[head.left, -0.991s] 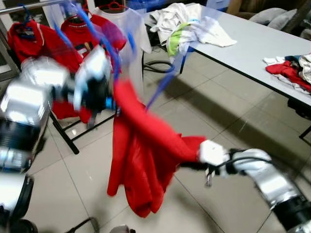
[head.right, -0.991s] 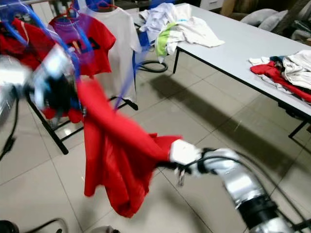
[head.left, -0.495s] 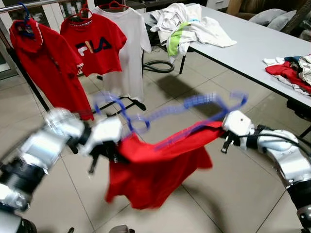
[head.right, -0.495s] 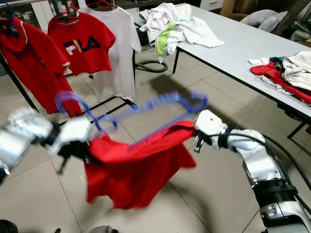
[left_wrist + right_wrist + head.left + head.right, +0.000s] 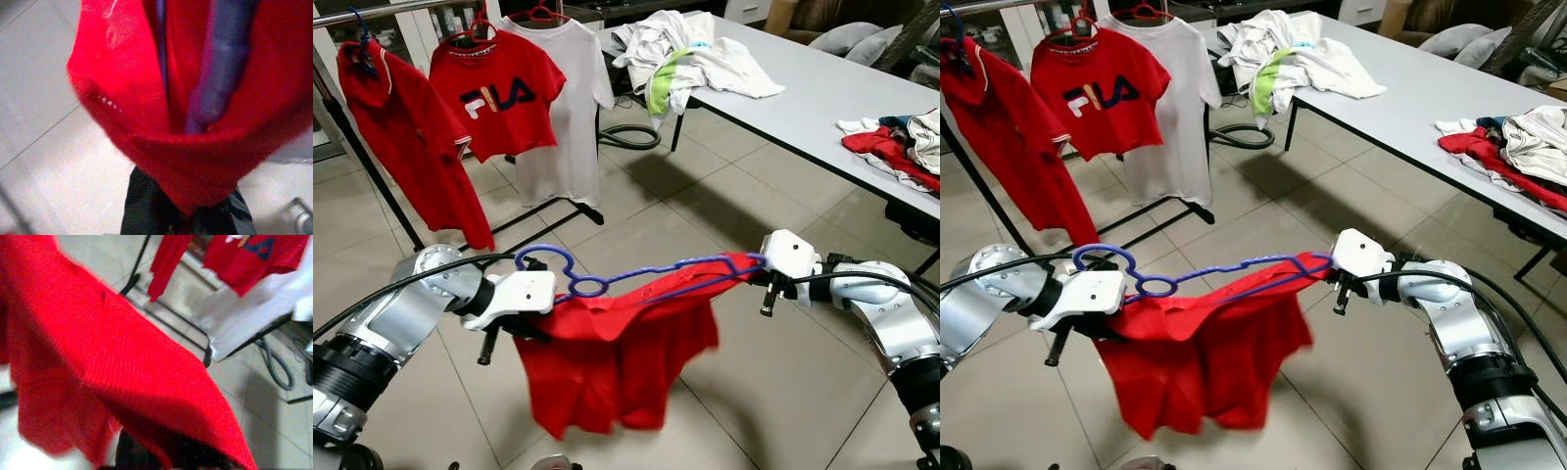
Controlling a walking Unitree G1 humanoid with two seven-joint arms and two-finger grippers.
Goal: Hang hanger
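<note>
The floor [image 5: 783, 382] is of pale grey tiles, and behind stands a clothes rack [image 5: 372, 166] with a red polo shirt [image 5: 406, 147], a red printed T-shirt [image 5: 499, 93] and a white T-shirt [image 5: 573, 108] on hangers. To the right is a long grey table [image 5: 842, 98] with a heap of white clothes [image 5: 695, 54] and another heap of clothes [image 5: 901, 137] nearer, on its right-hand part. In front of the robot, a blue hanger [image 5: 646, 279] with a red shirt [image 5: 607, 362] on it is stretched almost level above the floor between the two grippers. The left gripper [image 5: 524, 318] is closed on the shirt cloth at the hook end, and the right gripper [image 5: 754, 274] pinches the cloth at the other shoulder.
</note>
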